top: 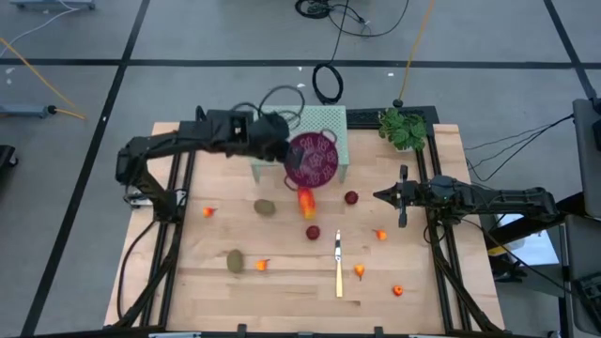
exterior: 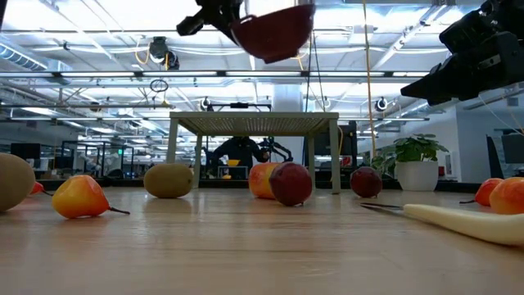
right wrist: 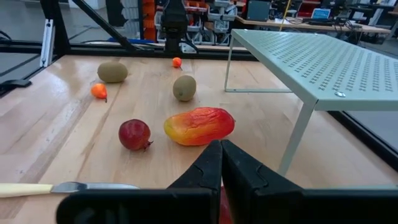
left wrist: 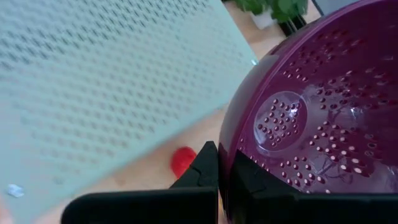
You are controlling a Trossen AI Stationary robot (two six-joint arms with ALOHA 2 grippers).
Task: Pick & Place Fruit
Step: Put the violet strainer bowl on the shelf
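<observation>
closed right gripper point(right wrist: 220, 163) fingers well away from oblong fruit point(right wrist: 199, 125)

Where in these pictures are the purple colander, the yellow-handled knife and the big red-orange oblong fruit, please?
Purple colander point(top: 311, 160), high view: its perforated inside.
Yellow-handled knife point(top: 339, 279), high view: the pale handle.
Red-orange oblong fruit point(right wrist: 199, 126), right wrist view: the middle of its upper side.
</observation>
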